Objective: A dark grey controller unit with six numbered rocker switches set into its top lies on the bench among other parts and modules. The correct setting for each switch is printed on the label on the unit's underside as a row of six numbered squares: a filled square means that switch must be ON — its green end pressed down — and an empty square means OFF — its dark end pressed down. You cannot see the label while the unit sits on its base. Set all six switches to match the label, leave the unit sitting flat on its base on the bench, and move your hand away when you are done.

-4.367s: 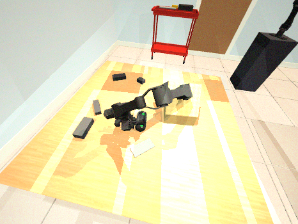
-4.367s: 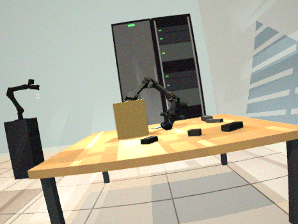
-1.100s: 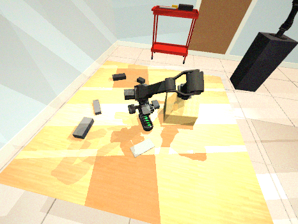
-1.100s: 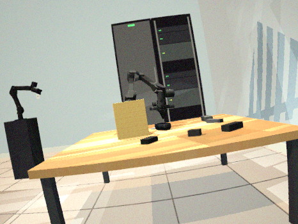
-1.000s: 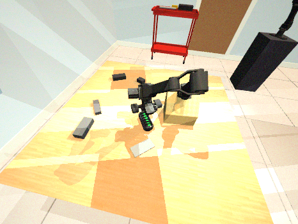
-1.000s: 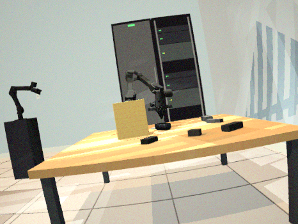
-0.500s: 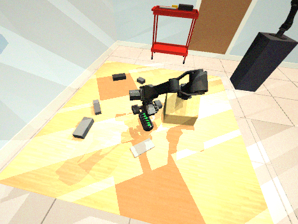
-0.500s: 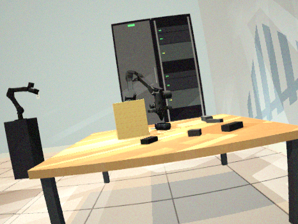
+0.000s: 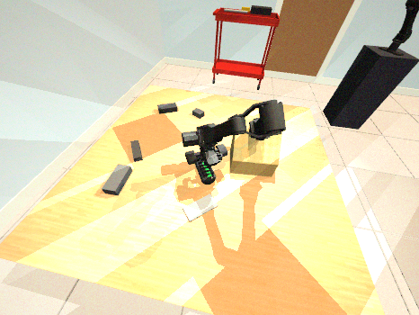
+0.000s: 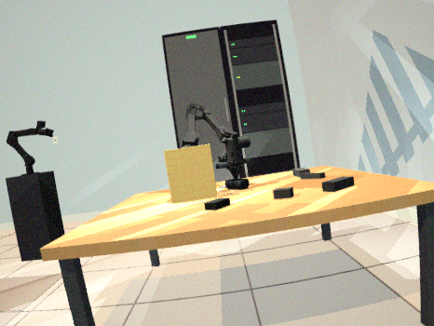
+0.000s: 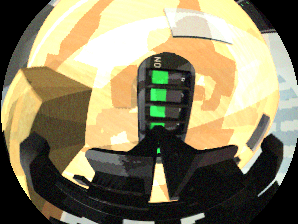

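The dark grey controller unit [image 9: 209, 170] [image 10: 237, 183] [image 11: 161, 99] lies flat on its base on the bench, switches facing up. In the wrist view several of its rocker switches show bright green faces in a row, and the nearest ones are partly hidden by my fingers. My gripper [image 9: 210, 156] [image 10: 236, 175] [image 11: 157, 128] is shut with nothing between the fingers. It points straight down over the near end of the unit, with its closed tips at or just above a switch. I cannot tell if they touch it.
A tan box [image 9: 254, 155] [image 10: 190, 172] [image 11: 56, 96] stands close beside the arm. A white card [image 9: 200, 208] [image 11: 193, 23] lies beyond the unit. Grey modules [image 9: 117, 178] [image 9: 136, 150] [image 9: 167, 107] [image 10: 217, 203] lie scattered. A red cart [image 9: 245, 42] and a black pedestal [image 9: 369, 85] stand off the bench.
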You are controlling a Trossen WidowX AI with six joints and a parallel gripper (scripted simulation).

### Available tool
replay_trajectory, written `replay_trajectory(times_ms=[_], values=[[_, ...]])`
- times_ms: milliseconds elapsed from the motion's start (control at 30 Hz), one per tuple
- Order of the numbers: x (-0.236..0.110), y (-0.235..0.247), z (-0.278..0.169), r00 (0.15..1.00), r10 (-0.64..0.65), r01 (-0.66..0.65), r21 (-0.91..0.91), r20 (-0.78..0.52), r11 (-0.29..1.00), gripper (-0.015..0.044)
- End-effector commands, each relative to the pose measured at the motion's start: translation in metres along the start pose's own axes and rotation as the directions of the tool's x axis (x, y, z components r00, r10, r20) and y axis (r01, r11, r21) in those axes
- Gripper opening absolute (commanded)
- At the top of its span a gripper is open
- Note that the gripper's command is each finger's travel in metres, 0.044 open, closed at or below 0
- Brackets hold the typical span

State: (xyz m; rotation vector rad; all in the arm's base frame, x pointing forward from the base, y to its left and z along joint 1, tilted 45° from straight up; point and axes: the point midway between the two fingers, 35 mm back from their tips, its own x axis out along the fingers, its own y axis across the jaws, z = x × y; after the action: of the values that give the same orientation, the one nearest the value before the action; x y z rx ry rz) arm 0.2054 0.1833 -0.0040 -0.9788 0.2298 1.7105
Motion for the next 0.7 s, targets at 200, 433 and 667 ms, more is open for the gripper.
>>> replay_trajectory(times_ms=[200, 433, 667], values=[[0.009, 0.002, -0.001, 1.000, 0.004, -0.004, 0.010, -0.005, 1.000, 0.0000], [0.002, 0.001, -0.001, 1.000, 0.004, -0.004, 0.004, -0.001, 1.000, 0.0000], [-0.036, 0.001, -0.001, 1.000, 0.005, -0.005, 0.009, -0.007, 1.000, 0.0000]])
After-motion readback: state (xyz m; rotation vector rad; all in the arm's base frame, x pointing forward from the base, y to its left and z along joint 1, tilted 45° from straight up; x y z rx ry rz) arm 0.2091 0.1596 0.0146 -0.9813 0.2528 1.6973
